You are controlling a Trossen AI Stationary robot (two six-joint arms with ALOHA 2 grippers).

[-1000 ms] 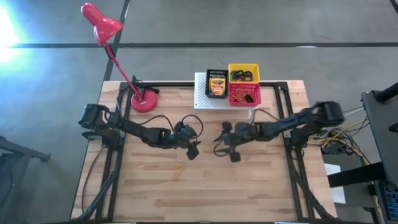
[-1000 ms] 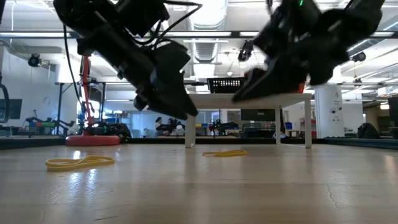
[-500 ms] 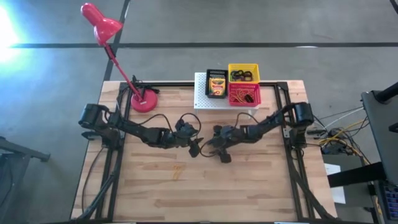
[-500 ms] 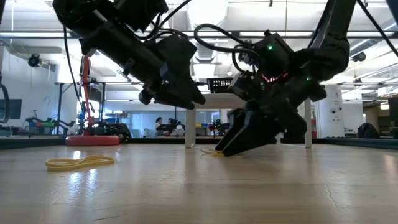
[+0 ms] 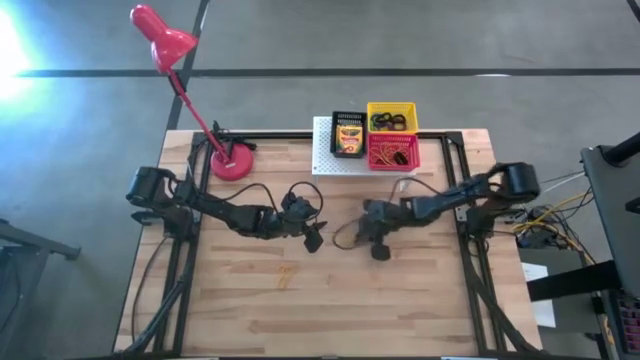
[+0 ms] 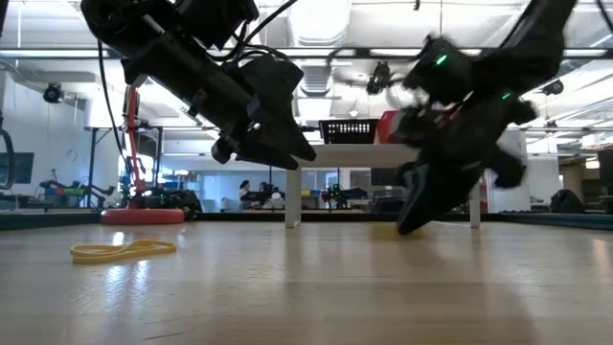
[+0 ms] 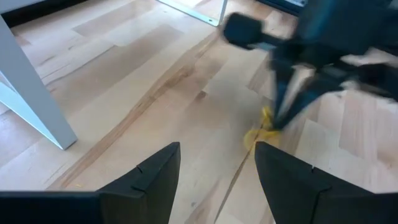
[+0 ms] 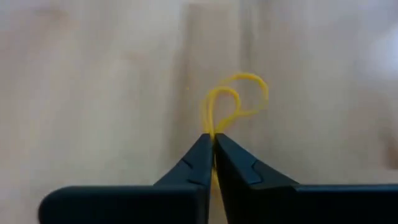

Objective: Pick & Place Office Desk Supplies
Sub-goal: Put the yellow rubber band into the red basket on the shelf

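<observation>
Fingers of the right gripper are pinched together on a thin yellow rubber band, which loops out ahead of the tips in a narrow doubled curl; its long axis runs straight on from the fingers, away from the wrist. From above, the right gripper sits near the middle of the pale wooden table, and a loop of the arm's own cable shows just beside it, toward the left arm. In the low view the right gripper points steeply down with its tips at the tabletop; the band itself cannot be made out there.

The left gripper hovers close by, a little apart from the right one, its two dark fingers spread wide with nothing between them. Its wrist camera looks past them at the other arm's tips meeting the yellow band on the boards.

A second flat yellow rubber band lies on the table nearer the low camera, its length running across that view; from above it shows as a faint mark.

At the far edge stands a white perforated stand carrying a black bin with a yellow-and-green crayon box, a yellow bin of dark rings and a red bin. A red desk lamp stands at the far left.
</observation>
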